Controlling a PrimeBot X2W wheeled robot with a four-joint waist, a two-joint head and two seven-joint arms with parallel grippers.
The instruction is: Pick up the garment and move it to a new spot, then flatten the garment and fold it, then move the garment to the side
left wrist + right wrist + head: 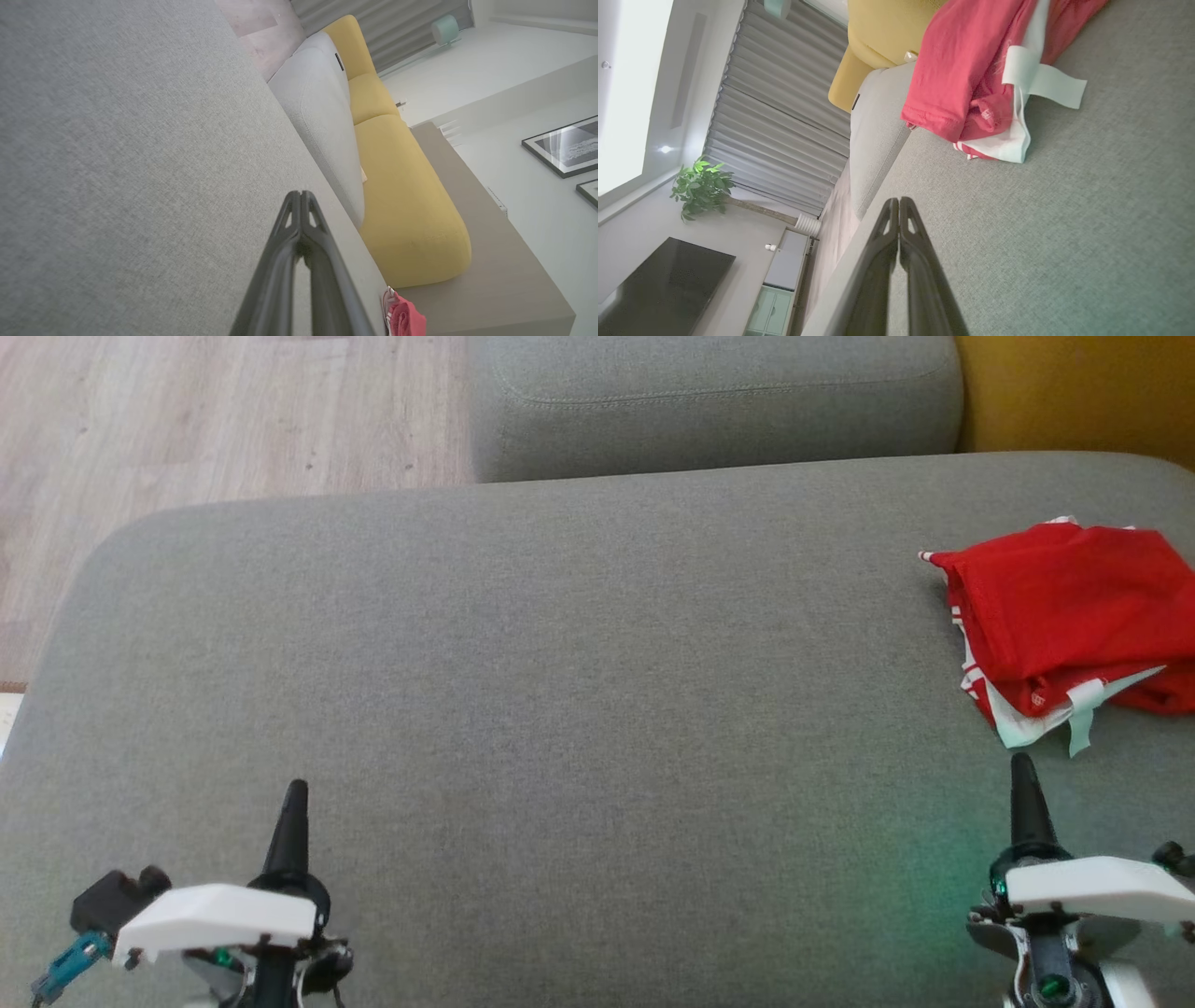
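The garment (1074, 616) is red with white trim and lies folded in a small stack at the right edge of the grey cushion (560, 691). In the right wrist view the garment (971, 79) sits ahead of my fingers, a white strip hanging off it. The left wrist view catches a corner of the garment (406, 317) low down. My right gripper (1024, 767) hovers just below the garment, shut and holding nothing. Far off at the lower left my left gripper (297, 791) is shut and holds nothing. The shut tips show as right gripper (899, 201) and left gripper (301, 194).
A second grey cushion (709, 401) lies beyond the far edge, with a yellow cushion (1083, 392) to its right. Wooden floor (215, 420) runs past the left side. A potted plant (703, 186), curtains (784, 107) and a dark screen (658, 284) stand in the room.
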